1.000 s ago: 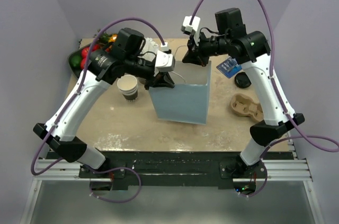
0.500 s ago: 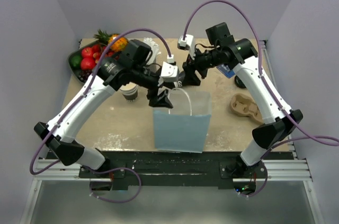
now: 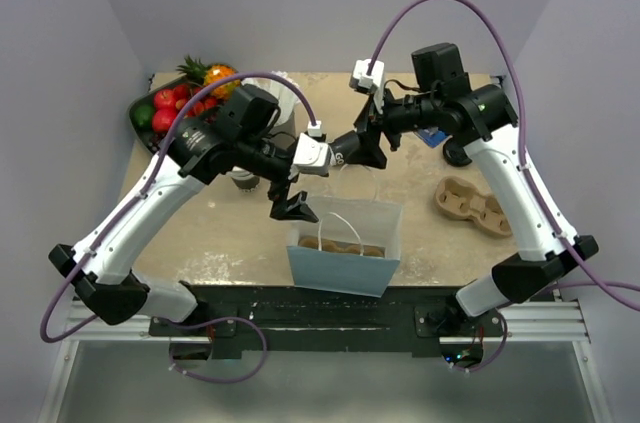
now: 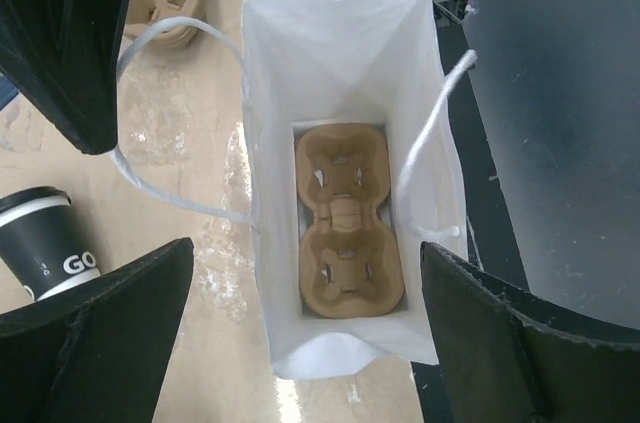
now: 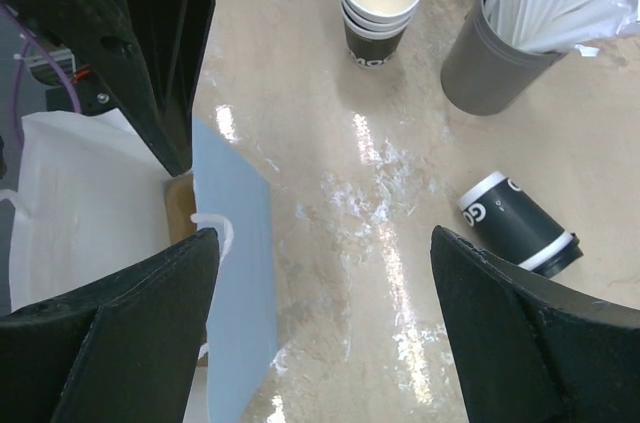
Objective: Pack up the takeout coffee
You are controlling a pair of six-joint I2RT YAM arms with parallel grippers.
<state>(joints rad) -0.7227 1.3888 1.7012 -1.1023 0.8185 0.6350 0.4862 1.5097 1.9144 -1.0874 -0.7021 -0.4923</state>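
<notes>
While hovering over the bag (image 4: 340,53) with both pairs of jaws spread and empty, best go for the takeout coffee (image 5: 520,225) lying on its side on the counter (image 5: 330,143) near the stick cup (image 5: 490,63), grip across the wall, right it, seat it in the carrier (image 4: 348,218).

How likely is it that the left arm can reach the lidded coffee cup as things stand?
Probably yes: the takeout coffee lies on bare table close to the open left gripper, nothing on it, and the paper bag stands clear of it.
</notes>
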